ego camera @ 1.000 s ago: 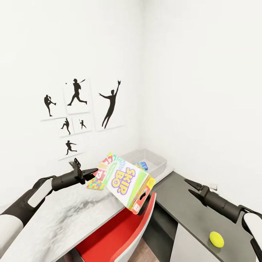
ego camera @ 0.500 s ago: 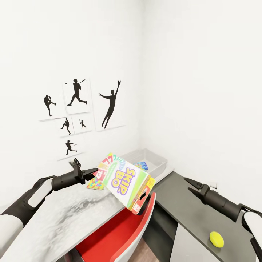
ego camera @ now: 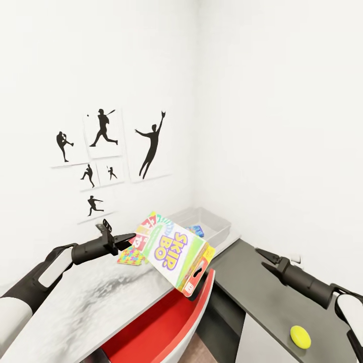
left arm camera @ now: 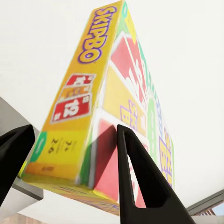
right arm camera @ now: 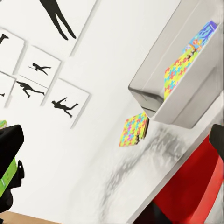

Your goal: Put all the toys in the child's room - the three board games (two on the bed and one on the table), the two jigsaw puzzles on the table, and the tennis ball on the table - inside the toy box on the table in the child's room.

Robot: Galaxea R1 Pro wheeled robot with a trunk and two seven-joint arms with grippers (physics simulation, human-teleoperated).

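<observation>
One tennis ball (ego camera: 300,337) lies nearest you, on the lower dark cabinet top (ego camera: 282,302), well apart from everything else. Your right gripper (ego camera: 264,258) hangs over that cabinet with its fingers spread and nothing between them. Farther in, your left gripper (ego camera: 132,237) pinches the Skip-Bo box (ego camera: 174,254) by one corner, so the box hangs tilted above the table (ego camera: 96,302) edge and the red chair (ego camera: 166,322). In the left wrist view the fingers (left arm camera: 135,172) grip only its near end.

That shallow corner hold is your risk: I judge a quick swing could let the box pivot or slip, dropping it onto the chair.

Beyond it, one jigsaw puzzle (ego camera: 130,255) lies on the table just beside the toy box (ego camera: 214,222), which already holds another puzzle (right arm camera: 179,70) and a blue game box (ego camera: 196,230). Bring the tilted box in too low and its trailing edge could catch the bin's near wall.
</observation>
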